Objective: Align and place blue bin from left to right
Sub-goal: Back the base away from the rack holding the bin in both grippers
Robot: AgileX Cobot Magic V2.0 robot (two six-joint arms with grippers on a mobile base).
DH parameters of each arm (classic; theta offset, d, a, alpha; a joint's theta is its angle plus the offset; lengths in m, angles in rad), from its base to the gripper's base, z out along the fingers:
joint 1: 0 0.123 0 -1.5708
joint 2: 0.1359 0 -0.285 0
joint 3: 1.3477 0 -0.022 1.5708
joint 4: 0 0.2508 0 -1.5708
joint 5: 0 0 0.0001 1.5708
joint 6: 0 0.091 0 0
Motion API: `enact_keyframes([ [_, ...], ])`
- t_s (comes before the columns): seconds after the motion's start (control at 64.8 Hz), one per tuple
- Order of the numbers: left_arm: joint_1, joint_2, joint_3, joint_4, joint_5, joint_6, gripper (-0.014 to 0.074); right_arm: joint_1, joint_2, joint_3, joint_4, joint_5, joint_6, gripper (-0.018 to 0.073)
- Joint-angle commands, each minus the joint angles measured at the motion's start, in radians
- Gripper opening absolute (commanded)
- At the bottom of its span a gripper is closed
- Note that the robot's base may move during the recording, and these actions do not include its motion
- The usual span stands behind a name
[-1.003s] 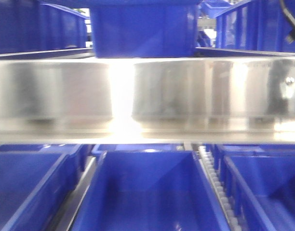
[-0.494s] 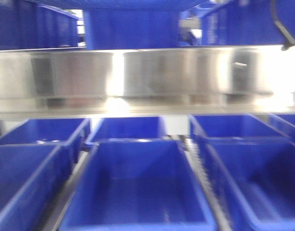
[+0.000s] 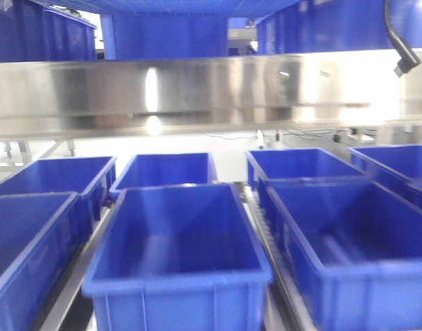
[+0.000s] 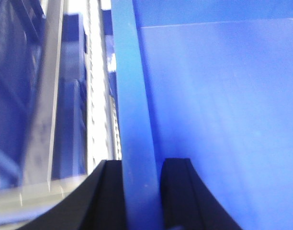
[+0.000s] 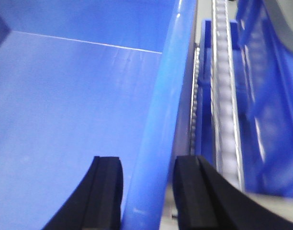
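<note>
Front and centre on the lower shelf sits a blue bin [image 3: 176,234], open side up, its near wall facing you and another bin [image 3: 166,169] close behind it. You have a different bin, higher up, by both long rims. The left gripper [image 4: 139,167] straddles the left rim with one finger inside and one outside, closed down to the rim's thickness. The right gripper [image 5: 145,165] does the same on the right rim. Both look clamped on the plastic, with no gap that I can make out.

My reading is that you are carrying or sliding the bin into line. Hold both wrists at one height so it rides level, and move the two arms together. If one leads, the bin will likely skew and the rim may slip through the fingers.

Watch the roller rail [image 3: 260,227] below the right wall and the right-hand bin [image 3: 349,241] beyond it. Watch the left-hand bin [image 3: 25,241] on the other side too, though both sit well below the bin you hold. The steel beam [image 3: 197,93] is lower than the bin you hold, so it doesn't limit how high you can lift.
</note>
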Motion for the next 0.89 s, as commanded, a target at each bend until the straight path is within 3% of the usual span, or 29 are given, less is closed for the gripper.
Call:
enact_keyframes([
  [0.0, -0.015, -0.029, -0.025, -0.064, -0.096, 0.011, -0.0010, 0.006, -0.008, -0.012, -0.011, -0.098, 0.025, -0.0079],
  [0.879, -0.015, -0.029, -0.025, -0.064, -0.096, 0.011, -0.0010, 0.006, -0.008, -0.012, -0.011, -0.098, 0.025, -0.0079],
])
